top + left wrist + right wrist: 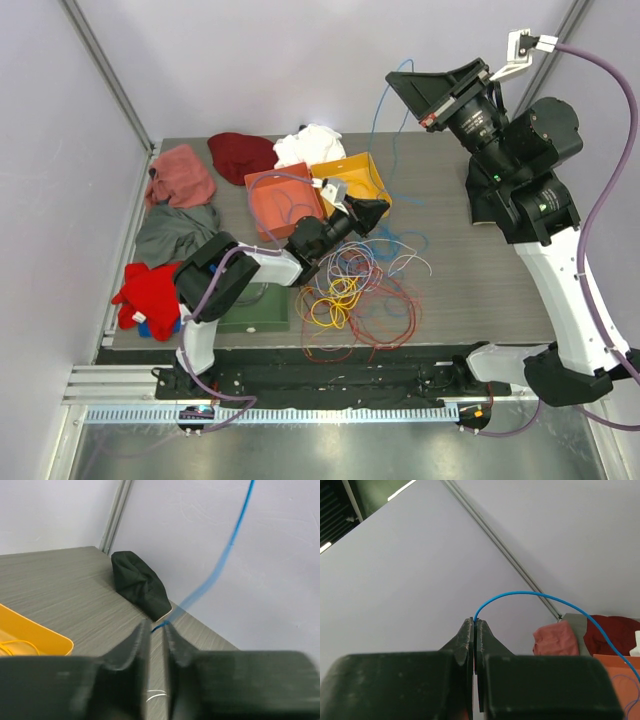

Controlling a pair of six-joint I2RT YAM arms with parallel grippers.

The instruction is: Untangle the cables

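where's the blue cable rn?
Top view, right of centre: blue cable hangs from the raised right gripper, pinched at its tips, down to the left gripper beside the yellow tray.

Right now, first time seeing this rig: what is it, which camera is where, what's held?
Two robot arms bolted at the near edge of a table, each with a two-finger gripper. The wide picture looks down from above and behind; the other two come from cameras on each wrist, looking along its fingers. On the table: a tangle of thin coloured cables, an orange tray, a yellow tray, several cloths. The right gripper, raised high, is shut on a blue cable. The left gripper sits low by the tangle, jaws a narrow gap apart with that blue cable at their tips; whether it is pinched I cannot tell.
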